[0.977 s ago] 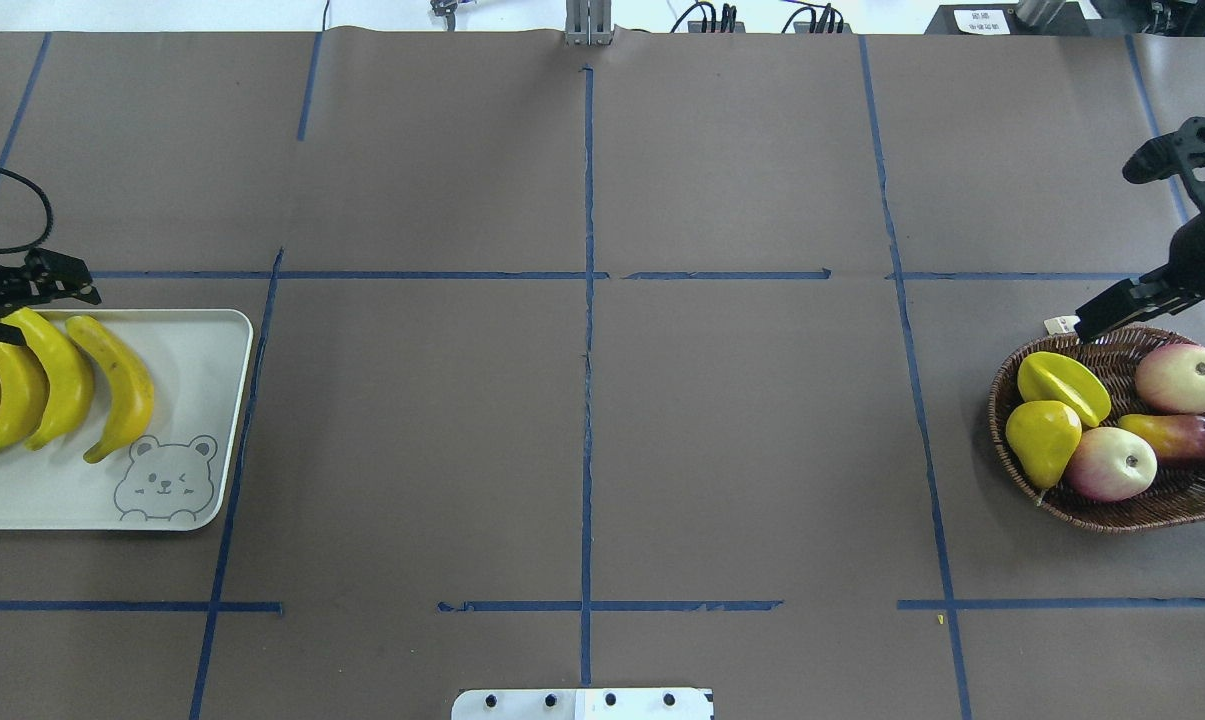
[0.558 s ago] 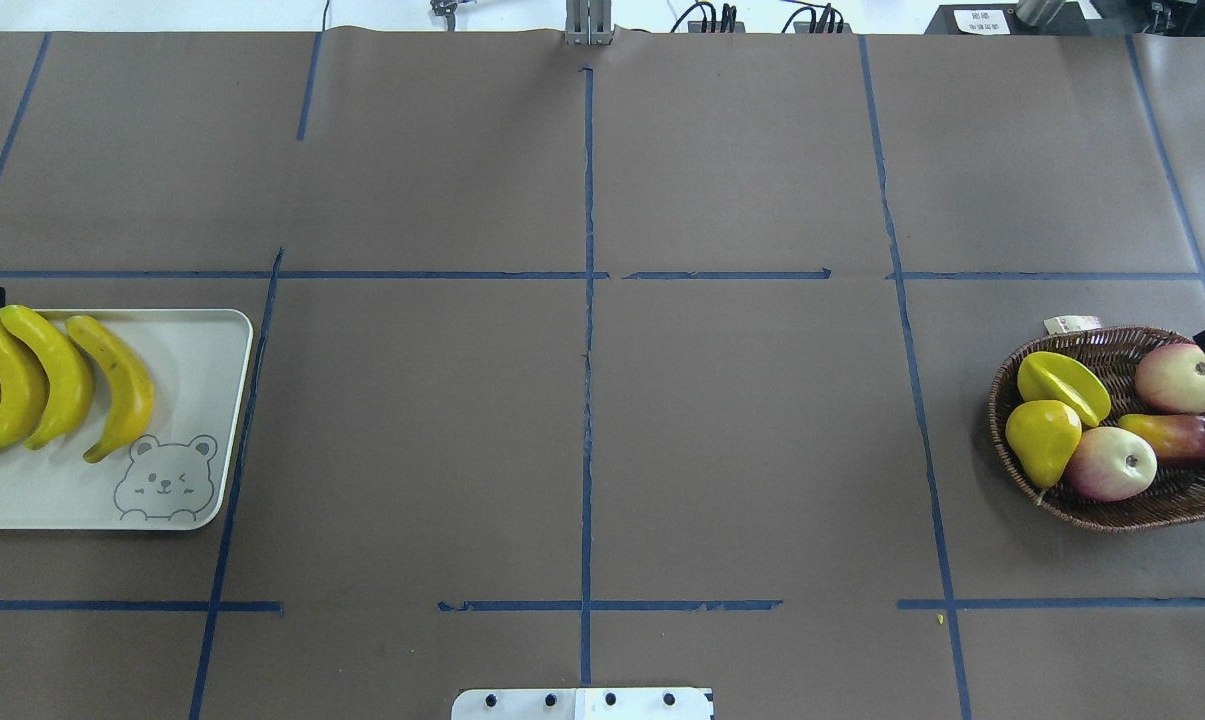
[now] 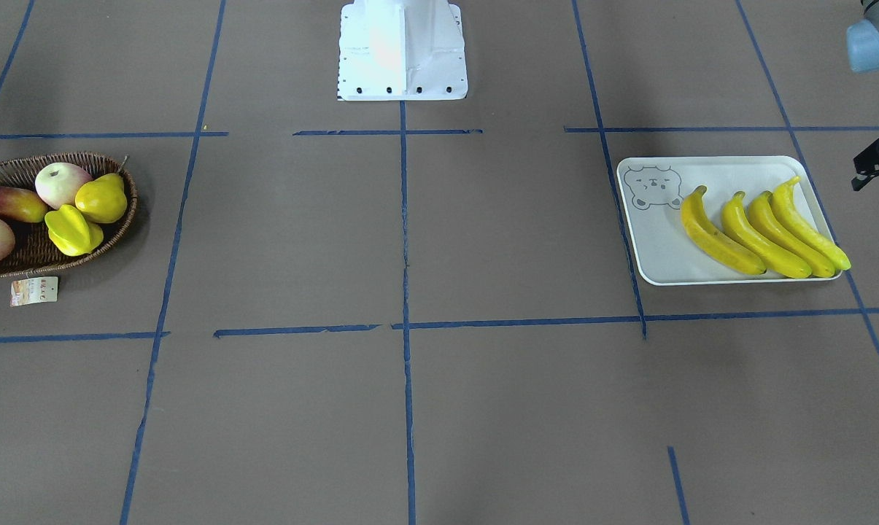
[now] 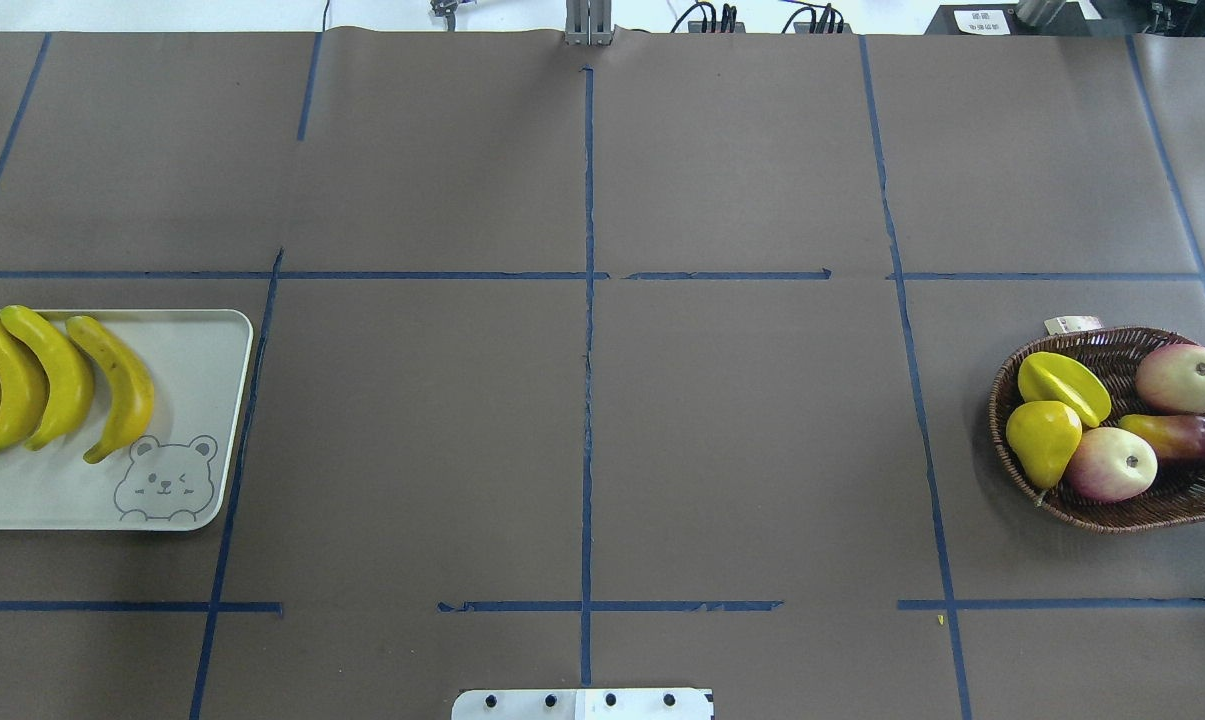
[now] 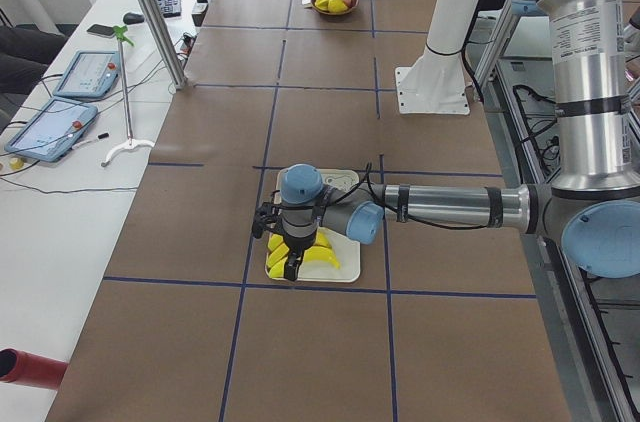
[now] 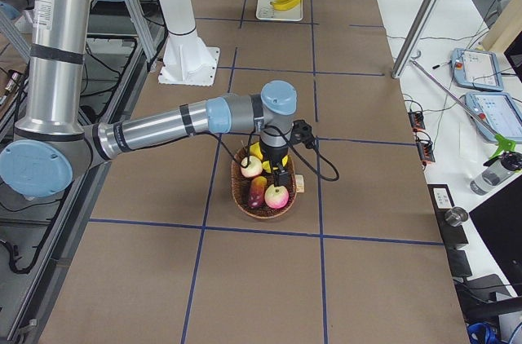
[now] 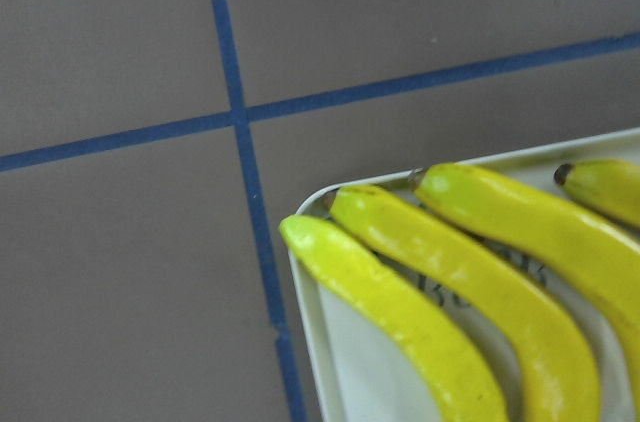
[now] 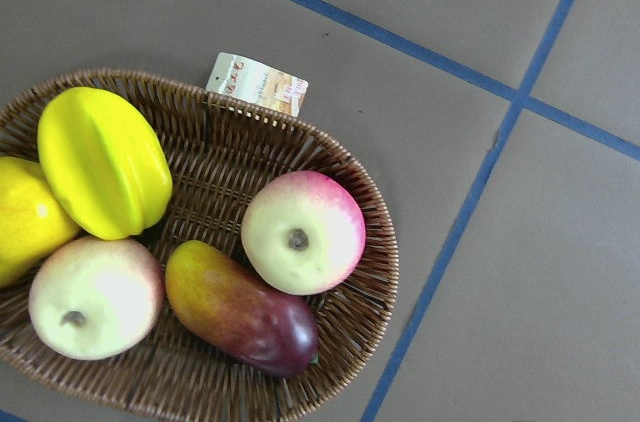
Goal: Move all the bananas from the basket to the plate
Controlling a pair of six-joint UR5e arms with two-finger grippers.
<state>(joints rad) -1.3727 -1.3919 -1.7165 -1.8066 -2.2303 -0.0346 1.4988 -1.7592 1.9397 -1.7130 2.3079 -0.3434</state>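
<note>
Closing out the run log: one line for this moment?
bananas: four on plate | basket: no bananas, other fruit only | left gripper: near plate | right gripper: near basket | open/shut: both open

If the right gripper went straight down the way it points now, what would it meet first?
Probably an apple in the basket; the right gripper points down over it, though depth is unclear.

Bright, even light (shadows soft); left wrist view slightly blurred.
</note>
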